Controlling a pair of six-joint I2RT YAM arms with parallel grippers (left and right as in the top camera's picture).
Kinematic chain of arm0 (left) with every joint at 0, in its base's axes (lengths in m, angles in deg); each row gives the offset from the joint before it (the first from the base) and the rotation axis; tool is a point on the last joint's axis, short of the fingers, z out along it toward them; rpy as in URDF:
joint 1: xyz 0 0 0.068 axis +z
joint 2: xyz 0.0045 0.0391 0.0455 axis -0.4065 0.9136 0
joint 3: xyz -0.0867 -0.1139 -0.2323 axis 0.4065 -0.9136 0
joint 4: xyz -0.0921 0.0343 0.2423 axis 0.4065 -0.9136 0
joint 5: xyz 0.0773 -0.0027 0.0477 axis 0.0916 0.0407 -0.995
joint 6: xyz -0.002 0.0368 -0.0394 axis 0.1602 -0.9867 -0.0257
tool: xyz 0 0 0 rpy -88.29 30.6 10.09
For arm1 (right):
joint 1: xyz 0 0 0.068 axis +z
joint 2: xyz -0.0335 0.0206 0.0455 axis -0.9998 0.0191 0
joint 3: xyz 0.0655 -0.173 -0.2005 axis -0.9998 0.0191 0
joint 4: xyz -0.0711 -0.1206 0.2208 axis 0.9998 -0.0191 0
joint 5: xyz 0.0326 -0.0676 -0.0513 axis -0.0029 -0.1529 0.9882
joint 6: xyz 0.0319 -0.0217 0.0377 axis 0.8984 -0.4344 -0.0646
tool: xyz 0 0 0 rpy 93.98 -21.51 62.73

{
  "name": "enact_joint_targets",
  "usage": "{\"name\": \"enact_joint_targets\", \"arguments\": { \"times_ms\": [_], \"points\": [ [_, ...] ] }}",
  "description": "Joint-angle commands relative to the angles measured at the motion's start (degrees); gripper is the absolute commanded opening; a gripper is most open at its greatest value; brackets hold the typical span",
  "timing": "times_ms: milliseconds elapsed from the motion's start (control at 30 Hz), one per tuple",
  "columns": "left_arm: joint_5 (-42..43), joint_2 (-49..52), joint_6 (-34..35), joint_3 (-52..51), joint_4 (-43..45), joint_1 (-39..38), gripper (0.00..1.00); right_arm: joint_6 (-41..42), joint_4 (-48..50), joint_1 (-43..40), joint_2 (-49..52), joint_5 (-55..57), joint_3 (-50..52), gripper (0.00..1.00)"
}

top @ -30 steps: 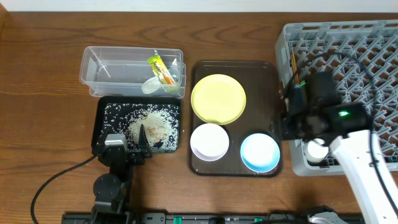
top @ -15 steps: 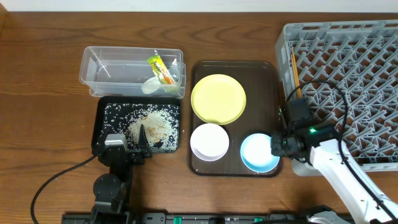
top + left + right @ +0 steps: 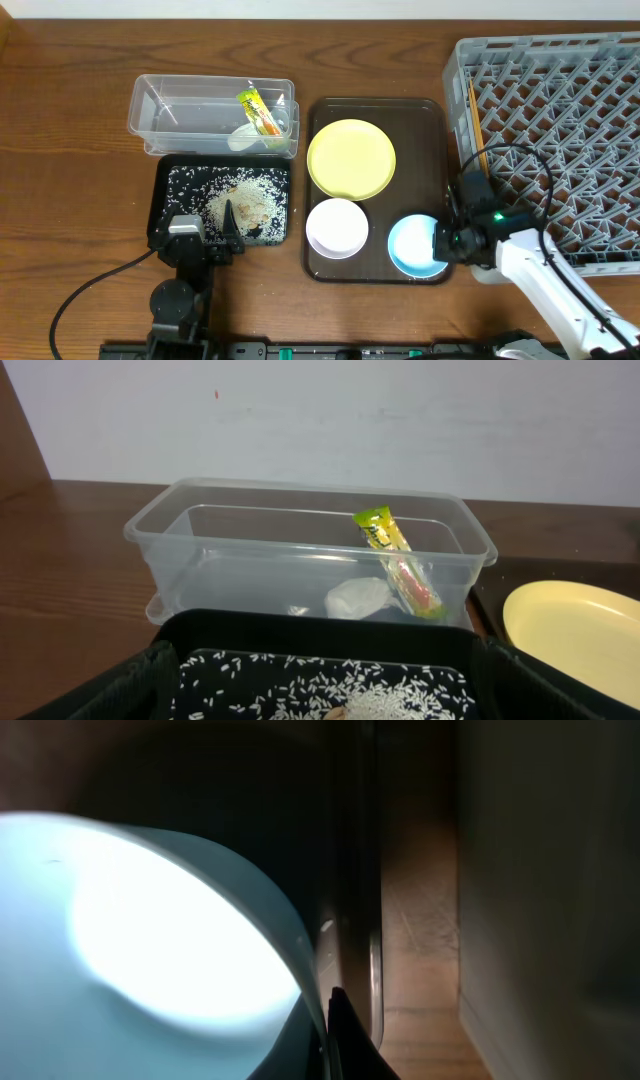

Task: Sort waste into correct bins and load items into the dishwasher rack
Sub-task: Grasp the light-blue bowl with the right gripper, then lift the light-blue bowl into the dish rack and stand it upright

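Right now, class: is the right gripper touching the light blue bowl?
Touching. In the right wrist view, the light blue bowl's rim runs straight into the right gripper's closed fingertips, with no gap between them.

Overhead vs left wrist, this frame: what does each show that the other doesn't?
Overhead only: rack, chopsticks, white bowl, and blue bowl with the right gripper shut on its rim. Left wrist only: back wall, plus a side view of the wrapper leaning tilted in the tub. Both: tub, wrapper, scrap, black tray of rice, brown tray, plate.
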Motion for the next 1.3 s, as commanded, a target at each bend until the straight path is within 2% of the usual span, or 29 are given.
{"name": "enact_joint_targets", "arguments": {
  "times_ms": [0, 233, 367, 467, 800, 967, 1267],
  "points": [
    [-0.7, -0.1, -0.9, -1.1, -2.2, 0.3, 0.94, -2.8, -2.1, 0.2, -3.1, 6.2, -9.6, 0.01],
    [-0.7, -0.1, -0.9, -1.1, -2.2, 0.3, 0.94, -2.8, -4.6, -0.5, -5.7, 32.5, -25.2, 0.01],
    [-0.7, -0.1, -0.9, -1.1, -2.2, 0.3, 0.95, -2.8, -1.6, -0.5, -5.9, 54.2, -27.5, 0.01],
    [-0.7, -0.1, -0.9, -1.1, -2.2, 0.3, 0.94, -2.8, -0.9, -0.9, -5.2, 61.6, -27.5, 0.01],
    [-0.7, -0.1, -0.9, -1.1, -2.2, 0.3, 0.94, -2.5, -3.1, -5.7, 5.0, 65.0, -27.3, 0.01],
    [-0.7, -0.1, -0.9, -1.1, -2.2, 0.3, 0.94, -1.9, -1.0, -7.8, 12.1, 65.6, -27.3, 0.01],
    [-0.7, -0.1, -0.9, -1.1, -2.2, 0.3, 0.94, -1.7, -6.8, -6.2, 21.1, 64.1, -27.3, 0.01]
  ]
}}
